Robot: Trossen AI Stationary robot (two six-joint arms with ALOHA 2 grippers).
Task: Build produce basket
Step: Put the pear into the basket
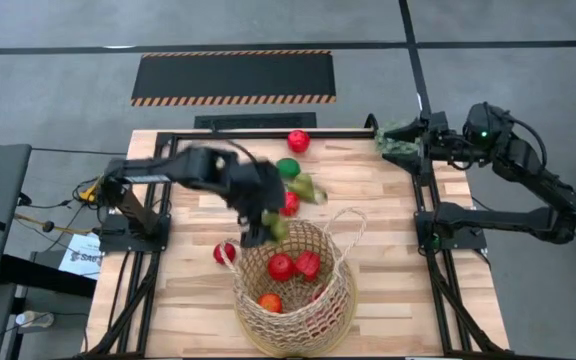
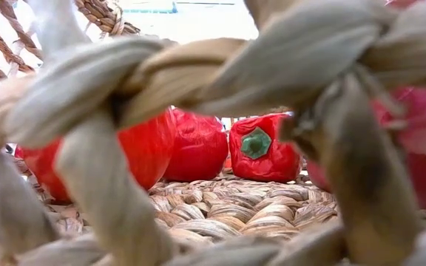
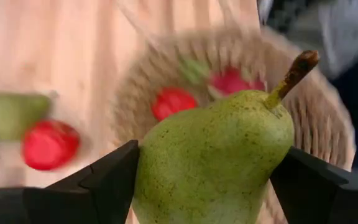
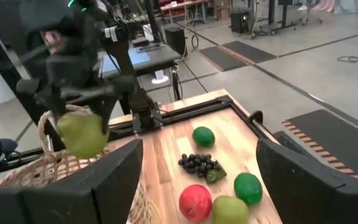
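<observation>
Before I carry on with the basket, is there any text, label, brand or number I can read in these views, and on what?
"SAF": start of a cut-off word on the white sheet beside the left arm's base in the high view; the rest is too small to read.
Nothing readable on the pear, the basket or the arms.

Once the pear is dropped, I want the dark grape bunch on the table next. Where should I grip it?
Probably from straight above, fingers closing across the middle of the dark grape bunch, clear of its green leaf end. It lies flat on the wooden table, with the round green lime and red apple apart from it.
</observation>
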